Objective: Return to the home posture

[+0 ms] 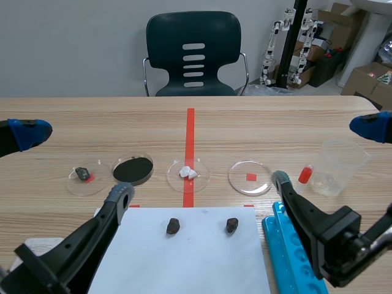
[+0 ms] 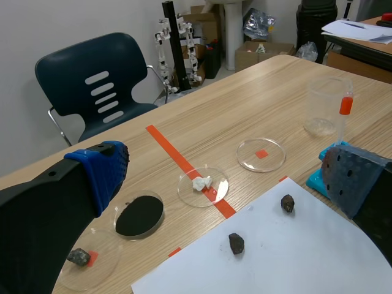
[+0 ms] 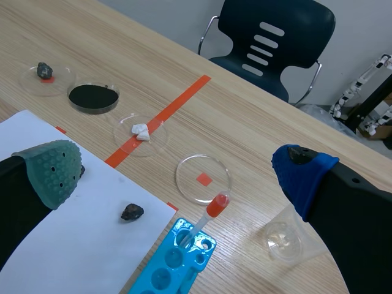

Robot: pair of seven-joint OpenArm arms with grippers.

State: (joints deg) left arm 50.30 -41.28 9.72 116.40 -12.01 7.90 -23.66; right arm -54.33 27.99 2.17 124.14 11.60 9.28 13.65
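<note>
Both arms are raised at the near table edge. My left gripper [image 1: 75,164] is open above the left petri dishes, with one blue fingertip [image 2: 101,173] and one grey pad [image 2: 353,180], and nothing between them. My right gripper [image 1: 325,154] is open too, spanning the blue tube rack [image 1: 288,251] and the clear plastic cup [image 1: 339,166]. In the right wrist view its green pad [image 3: 52,172] and blue fingertip [image 3: 302,174] stand wide apart around empty air.
A row of petri dishes holds a dark rock [image 1: 82,174], black powder [image 1: 133,169], white bits [image 1: 188,173] and nothing [image 1: 250,177]. White paper [image 1: 184,257] carries two dark rocks [image 1: 173,226] [image 1: 231,225]. A red-bulbed pipette [image 1: 304,174] stands in the rack. A chair [image 1: 193,55] stands behind the table.
</note>
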